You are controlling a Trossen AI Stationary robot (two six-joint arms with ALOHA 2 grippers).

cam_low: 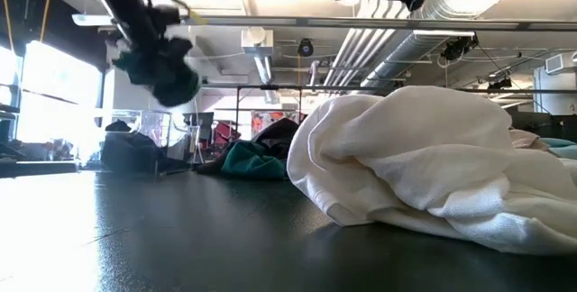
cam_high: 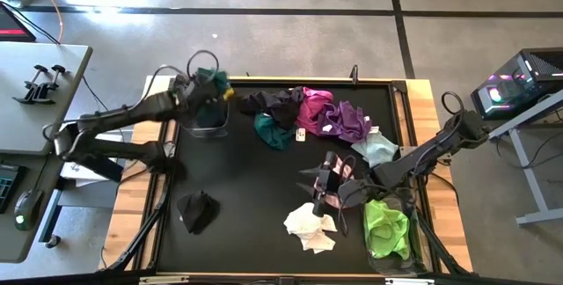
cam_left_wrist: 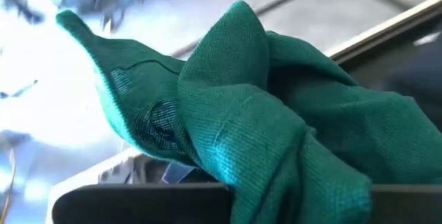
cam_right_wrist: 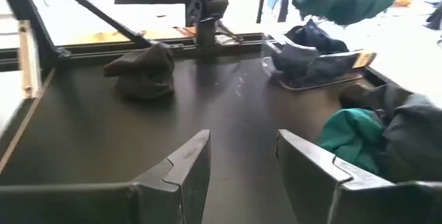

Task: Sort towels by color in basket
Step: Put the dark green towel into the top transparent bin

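Holding teal towel (cam_high: 211,80) pinched in left fingers (cam_high: 201,87) above upper-left basket (cam_high: 208,125) for drop. Right fingers (cam_right_wrist: 238,165) spread, empty, lower right over tabletop (cam_high: 237,188), beside white towel (cam_high: 310,225).

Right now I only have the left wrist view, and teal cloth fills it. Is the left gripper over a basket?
Observer: Yes. The left gripper, shut on the teal towel, hangs above the clear basket on the table's left side.
Operator: Anything in that basket?
Observer: A dark towel lies inside it.
Operator: Where is the right arm?
Observer: The right gripper is open, low over the table's right half, beside the white towel.
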